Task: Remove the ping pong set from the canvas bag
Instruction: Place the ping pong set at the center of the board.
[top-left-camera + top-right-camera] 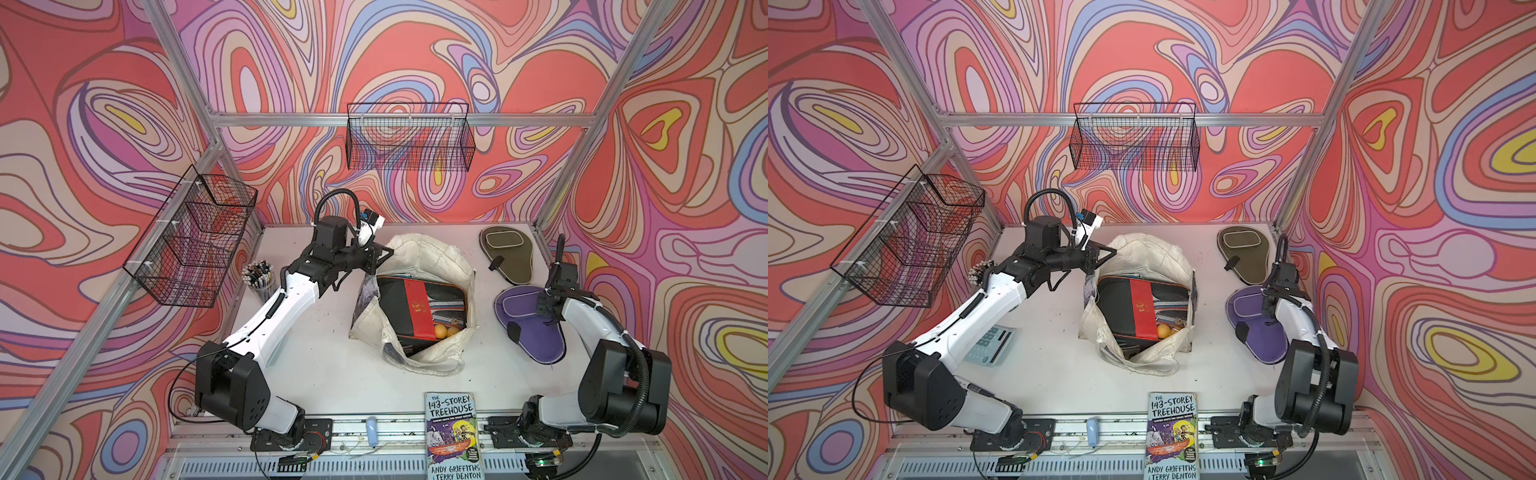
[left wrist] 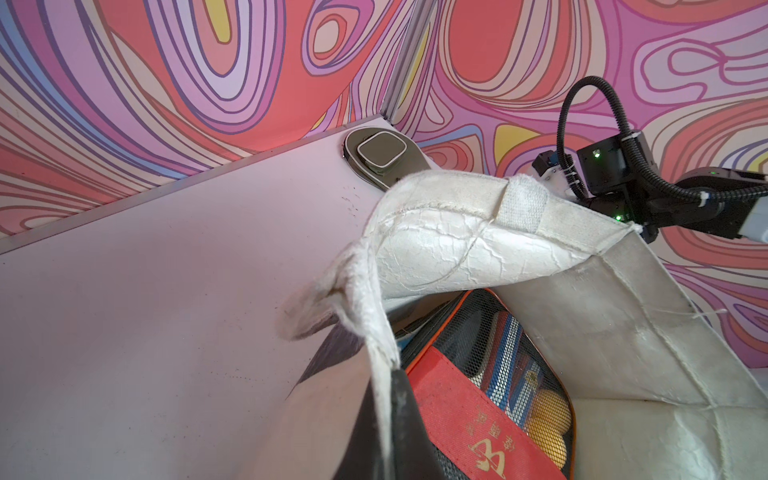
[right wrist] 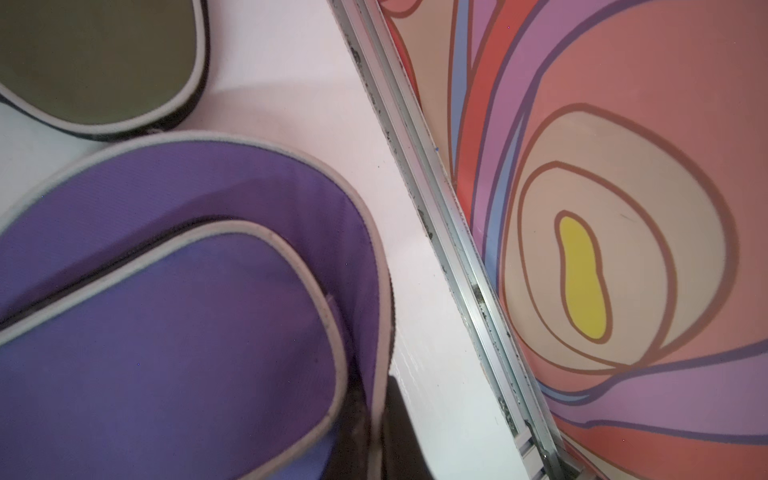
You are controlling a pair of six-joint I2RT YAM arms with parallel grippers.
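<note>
A cream canvas bag (image 1: 424, 249) sits open in the middle of a white table (image 1: 316, 374). The left gripper (image 1: 374, 264) is closed on the bag's rim at its far left corner, probably lifting the cloth to hold the mouth wide. Inside, a black and red zip pack (image 1: 415, 307) of the ping pong set lies flat, not yet taken out, with orange balls (image 1: 446, 331) behind its mesh. Right of the bag lie an olive green paddle case (image 1: 505, 249) and, nearer, a purple paddle case (image 1: 523, 320), both already out. The right gripper (image 1: 545, 309) sits on the purple case. Only the right wrist view shows its jaws pinched on the case's grey piped edge. Only the left wrist view shows cloth draped over a dark fingertip (image 2: 399, 415). A calculator (image 1: 990, 347) appears in a top view beside the left arm
</note>
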